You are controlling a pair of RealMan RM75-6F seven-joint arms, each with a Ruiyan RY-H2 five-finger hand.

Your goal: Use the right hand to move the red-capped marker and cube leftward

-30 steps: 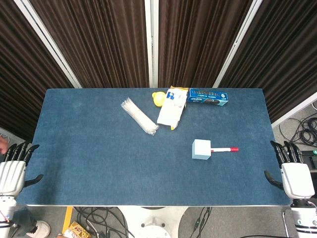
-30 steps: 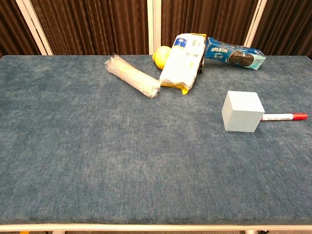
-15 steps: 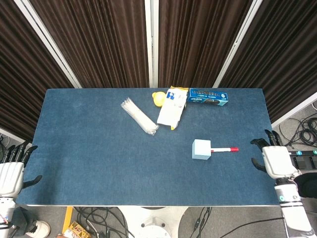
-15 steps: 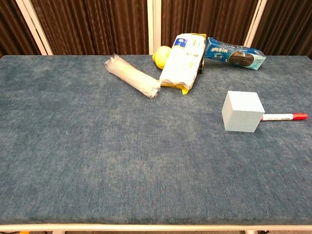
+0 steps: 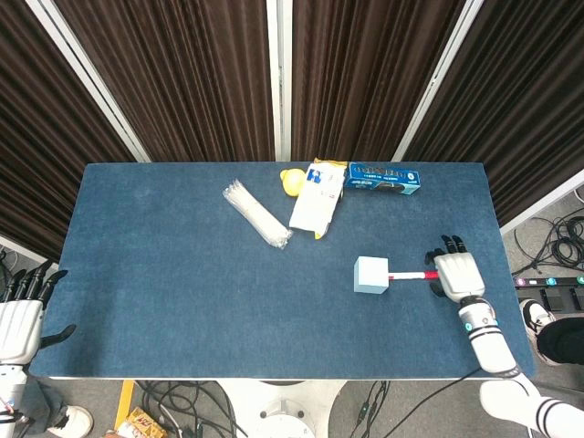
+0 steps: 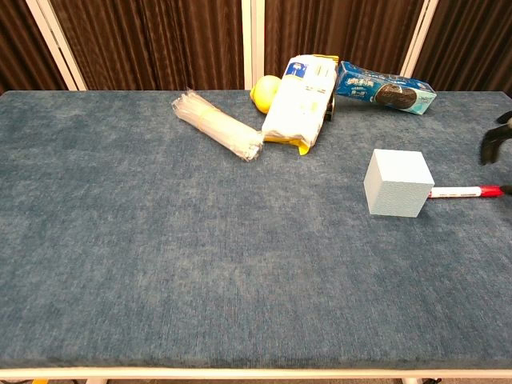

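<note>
A pale blue cube (image 5: 371, 275) (image 6: 398, 182) sits right of the table's middle. Against its right side lies the white marker (image 5: 409, 275) (image 6: 460, 192), its red cap pointing right. My right hand (image 5: 456, 272) hovers palm down over the cap end, fingers spread and holding nothing. The chest view shows only its dark fingertips (image 6: 496, 140) at the right edge, above the marker and apart from it. My left hand (image 5: 20, 315) hangs open off the table's front left corner.
At the back of the blue table (image 5: 182, 301) lie a clear pack of straws (image 5: 258, 213) (image 6: 218, 124), a lemon (image 5: 292, 180), a white and yellow bag (image 5: 318, 196) (image 6: 298, 100) and a blue cookie box (image 5: 383, 177) (image 6: 384, 90).
My right hand has come in from beyond the table's right edge, moving left and forward until it is over the marker's red cap. Cube, marker and left hand have not moved.
</note>
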